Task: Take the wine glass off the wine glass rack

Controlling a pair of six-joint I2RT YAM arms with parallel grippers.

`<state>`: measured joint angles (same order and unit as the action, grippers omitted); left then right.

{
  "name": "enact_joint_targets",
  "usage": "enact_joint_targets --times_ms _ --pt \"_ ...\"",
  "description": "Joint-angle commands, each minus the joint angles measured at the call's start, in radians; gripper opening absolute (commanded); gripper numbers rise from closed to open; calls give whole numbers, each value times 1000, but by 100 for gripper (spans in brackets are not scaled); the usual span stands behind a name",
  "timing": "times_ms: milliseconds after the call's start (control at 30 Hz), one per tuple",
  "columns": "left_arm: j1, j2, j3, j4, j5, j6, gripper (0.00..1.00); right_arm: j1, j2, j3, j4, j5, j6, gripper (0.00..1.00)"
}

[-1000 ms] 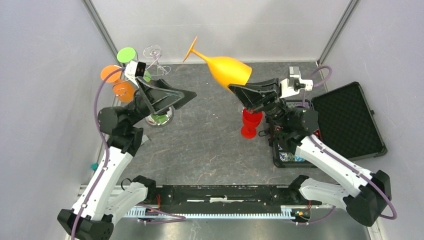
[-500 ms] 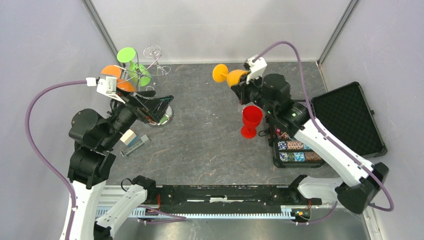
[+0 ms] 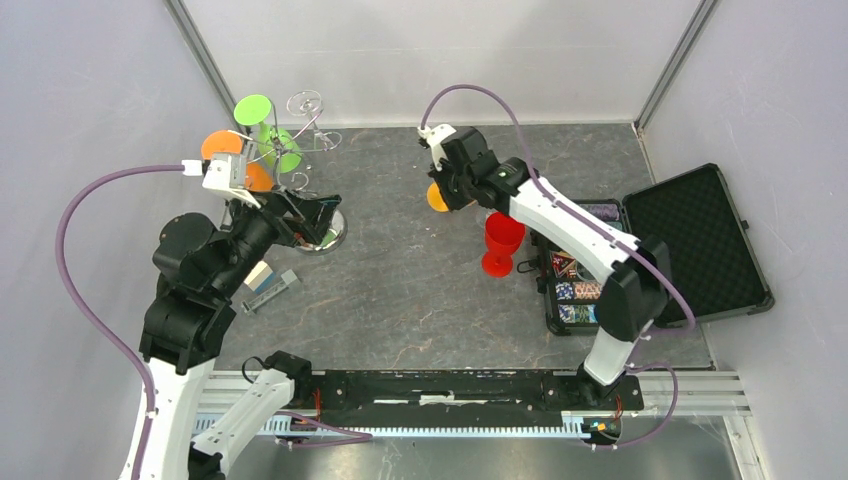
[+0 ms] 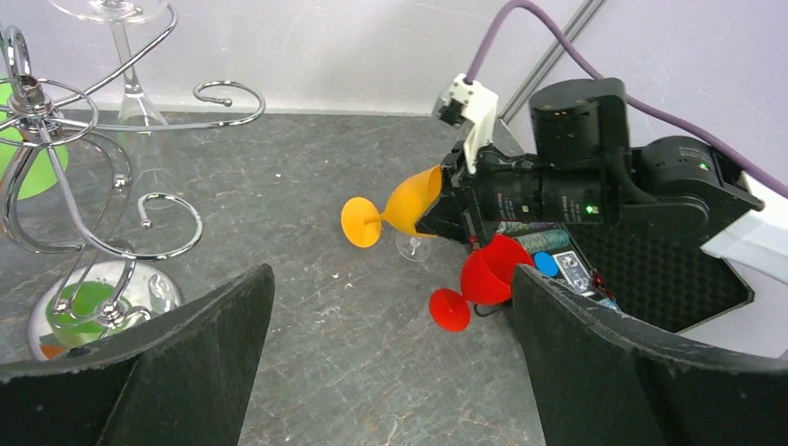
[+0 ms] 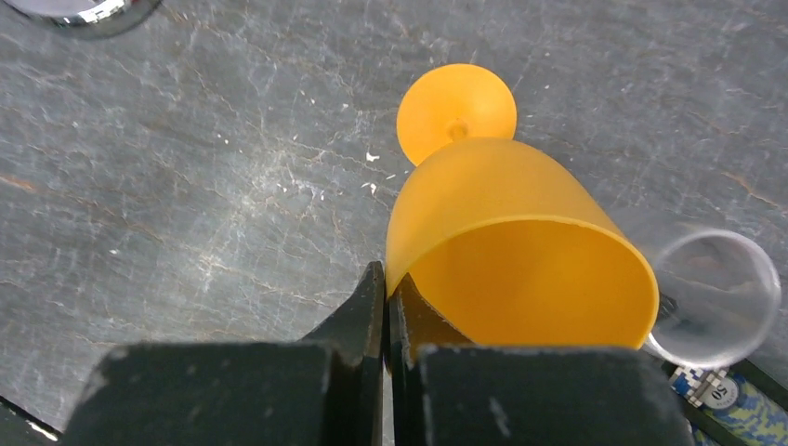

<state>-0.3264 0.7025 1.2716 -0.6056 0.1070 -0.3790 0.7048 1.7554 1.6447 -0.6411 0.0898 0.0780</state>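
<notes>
The wine glass rack (image 3: pixel 296 185) is a silver wire tree with a round shiny base (image 3: pixel 333 236) at the back left; it also shows in the left wrist view (image 4: pixel 56 177). A green glass (image 3: pixel 262 122), an orange glass (image 3: pixel 226 152) and a clear glass (image 3: pixel 305 103) hang on it. My right gripper (image 3: pixel 447 192) (image 5: pixel 386 279) is shut on the rim of a yellow wine glass (image 5: pixel 502 242) (image 4: pixel 409 200), which lies on its side low over the table's middle back. My left gripper (image 3: pixel 322 213) (image 4: pixel 392 274) is open and empty, high above the table in front of the rack.
A red glass (image 3: pixel 500 240) (image 4: pixel 488 279) stands right of centre. A clear glass (image 5: pixel 715 297) stands beside the yellow one. An open black case (image 3: pixel 700 240) and a box of chips and cards (image 3: pixel 585 295) sit at the right. Small items (image 3: pixel 268 280) lie near my left arm.
My right arm has carried the yellow glass from high in the air down and left to low over the table. My left arm has drawn back from the rack, gripper still open.
</notes>
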Motion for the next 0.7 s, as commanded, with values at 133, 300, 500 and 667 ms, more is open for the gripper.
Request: enact_joint_targets --times_ms 133,300,500,667 --pt "4 8 -8 -27 -30 67 100 -1 81 133 -126 -30 -56 1" --pt "4 11 -11 -29 -31 68 100 -1 100 136 -158 -32 -70 12" --pt "4 8 -20 -29 -32 69 100 -1 139 152 -165 -13 -100 12" --pt "4 9 -21 -34 -29 72 100 -1 178 189 -164 5 -93 9"
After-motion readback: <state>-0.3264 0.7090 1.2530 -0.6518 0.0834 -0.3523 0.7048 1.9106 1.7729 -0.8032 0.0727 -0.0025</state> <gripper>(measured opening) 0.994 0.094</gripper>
